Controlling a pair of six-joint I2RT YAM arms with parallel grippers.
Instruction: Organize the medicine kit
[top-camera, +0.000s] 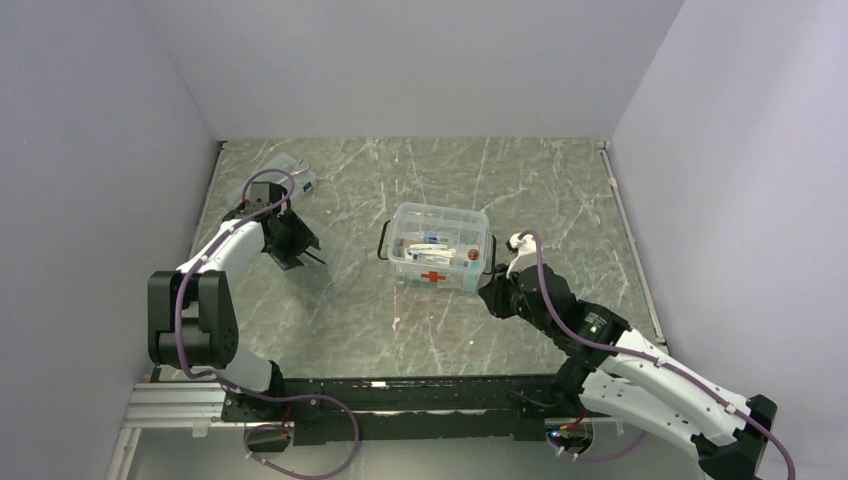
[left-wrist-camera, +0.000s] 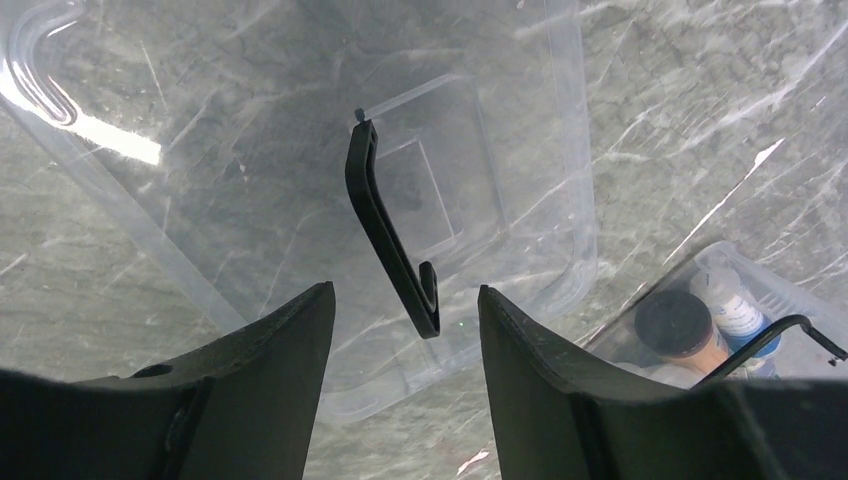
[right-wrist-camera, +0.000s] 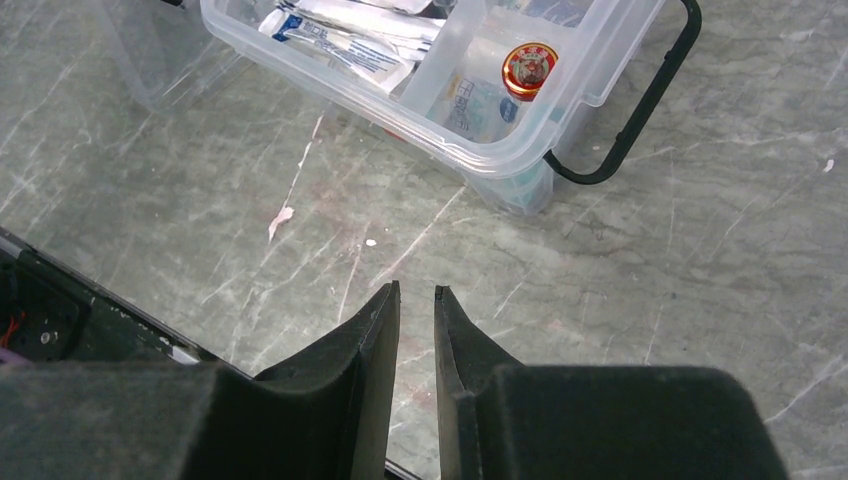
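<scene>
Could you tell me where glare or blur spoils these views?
Left wrist: bright glare streaks on the clear lid; near fingers dark and soft. Right wrist: even light, medicine kit sharp, fingers blurred. Top: evenly lit, faint shadows.
</scene>
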